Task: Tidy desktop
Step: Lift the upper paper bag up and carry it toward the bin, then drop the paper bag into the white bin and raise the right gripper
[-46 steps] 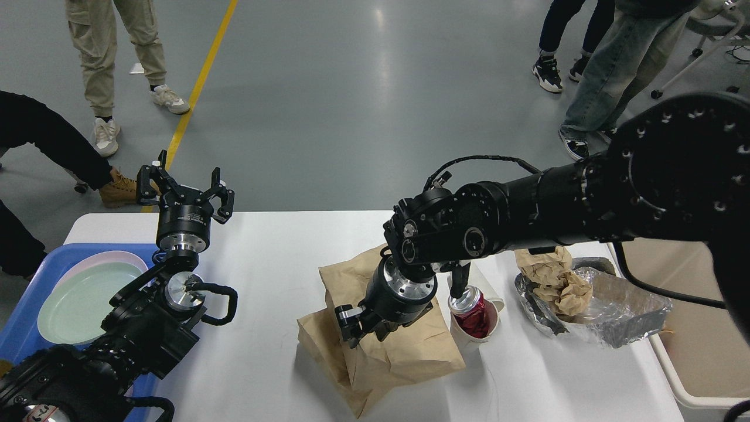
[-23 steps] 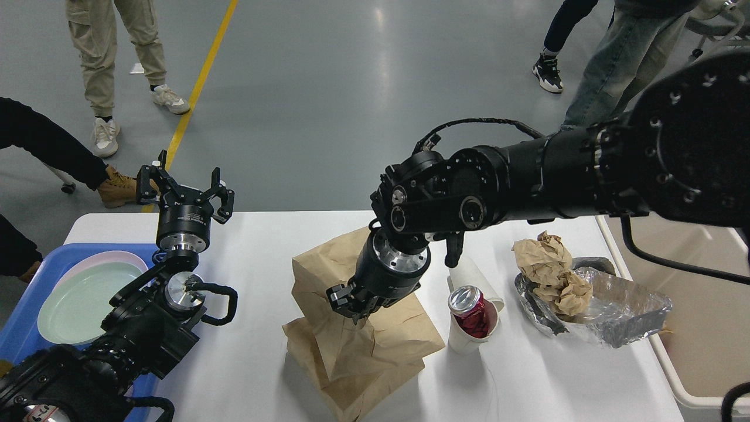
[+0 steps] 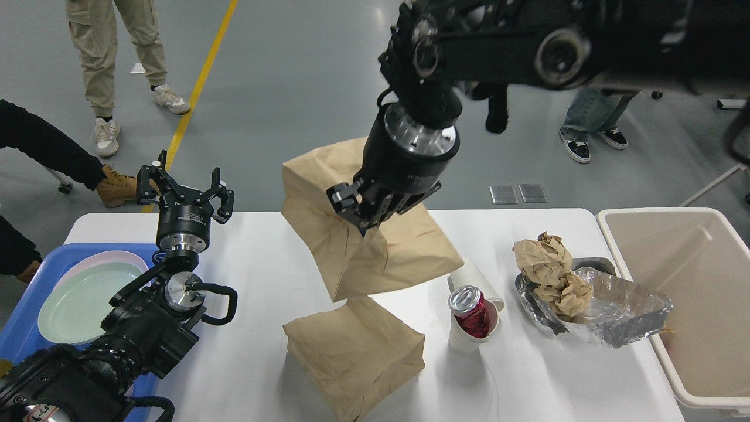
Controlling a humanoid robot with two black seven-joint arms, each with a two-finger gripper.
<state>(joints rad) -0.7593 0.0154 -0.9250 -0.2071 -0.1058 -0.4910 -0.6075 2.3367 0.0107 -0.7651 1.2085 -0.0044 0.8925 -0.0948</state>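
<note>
The white desktop [image 3: 246, 252] spans the view. My right gripper [image 3: 361, 215] is shut on a brown paper bag [image 3: 363, 246] and holds it lifted clear above the desktop. A second brown paper bag [image 3: 354, 354] lies on the desktop below it, near the front. A red can [image 3: 470, 310] stands in a white paper cup [image 3: 466, 340] to the right of the bags. My left gripper [image 3: 186, 186] is open and empty, raised over the desktop's far left edge.
A crumpled foil tray [image 3: 621, 310] with wadded brown paper [image 3: 548, 269] sits at the right. A beige bin [image 3: 679, 293] stands beyond the right edge. A blue tray [image 3: 23, 328] holds pale plates [image 3: 82, 299] at the left. People stand on the floor behind.
My right arm has risen and lifted the upper paper bag off the lower one. The lower bag stays on the desktop. The left arm has not moved.
</note>
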